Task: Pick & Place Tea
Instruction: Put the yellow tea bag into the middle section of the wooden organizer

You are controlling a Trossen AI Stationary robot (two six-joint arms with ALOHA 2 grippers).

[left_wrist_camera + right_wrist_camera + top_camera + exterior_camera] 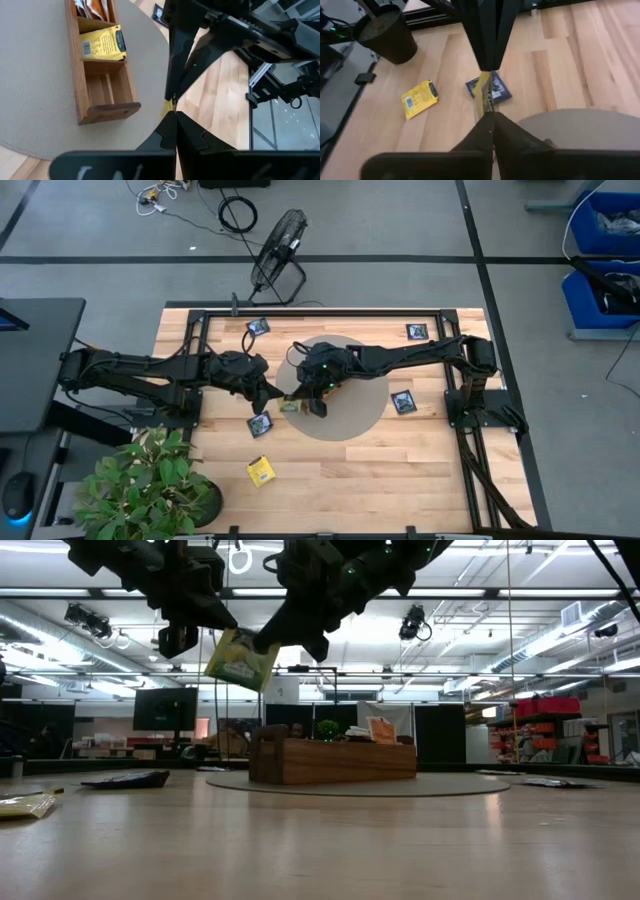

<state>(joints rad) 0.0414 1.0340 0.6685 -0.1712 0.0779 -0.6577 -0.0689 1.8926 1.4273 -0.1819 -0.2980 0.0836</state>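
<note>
Above the table's middle, left pincer [222,628] and right pincer [268,638] both clamp one yellow-green packet [241,659]; its print is unreadable.

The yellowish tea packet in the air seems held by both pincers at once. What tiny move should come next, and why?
Probably the left pincer should open. It and the right pincer are both shut on the tea packet, held in the air near the wooden tray; one must let go before the other can carry it to the tray's empty compartment.
</note>
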